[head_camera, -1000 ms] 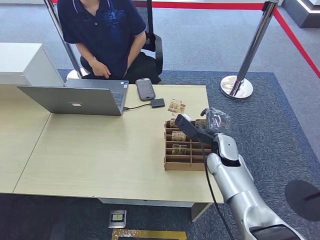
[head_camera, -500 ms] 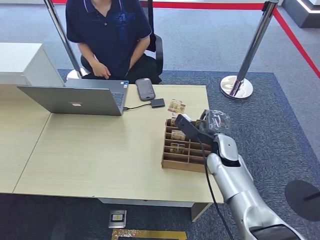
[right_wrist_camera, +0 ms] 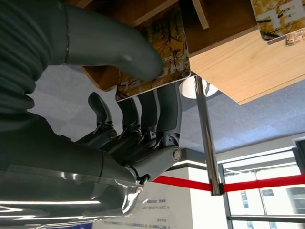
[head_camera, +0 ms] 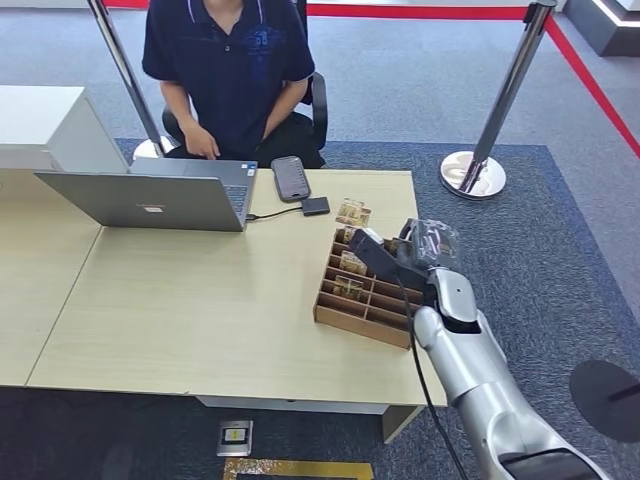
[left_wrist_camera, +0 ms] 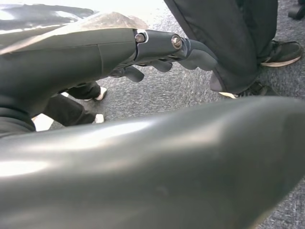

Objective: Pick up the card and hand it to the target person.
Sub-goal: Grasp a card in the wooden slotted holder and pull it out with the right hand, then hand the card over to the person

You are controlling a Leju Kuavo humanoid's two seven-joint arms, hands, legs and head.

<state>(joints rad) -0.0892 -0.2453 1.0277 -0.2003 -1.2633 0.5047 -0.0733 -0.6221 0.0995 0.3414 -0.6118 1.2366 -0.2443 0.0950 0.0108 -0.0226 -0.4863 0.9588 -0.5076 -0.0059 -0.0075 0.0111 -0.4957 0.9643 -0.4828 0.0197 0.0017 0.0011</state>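
A wooden card box (head_camera: 362, 312) with several slots lies skewed on the desk's right end, with cards (head_camera: 350, 264) in some slots. My right hand (head_camera: 424, 245) is at the box's far right corner. In the right wrist view its thumb (right_wrist_camera: 118, 47) presses a yellow-brown patterned card (right_wrist_camera: 172, 50) against the fingers (right_wrist_camera: 158, 114) behind it, so the card is pinched right at the box's edge. Another card (head_camera: 352, 212) lies loose on the desk beyond the box. The person (head_camera: 226, 70) in a dark shirt sits across the desk. My left hand (left_wrist_camera: 162, 47) hangs over the floor, holding nothing.
An open laptop (head_camera: 151, 195), a phone (head_camera: 290, 178) and a small black device (head_camera: 315, 206) lie in front of the person. A chrome barrier post (head_camera: 490, 110) stands on the carpet to the right, another (head_camera: 124, 75) at the left. The desk's front edge (head_camera: 226, 395) is near me.
The box has turned on the desk, its near left corner swinging left. The person has shifted a little to the right. My right hand has hardly moved.
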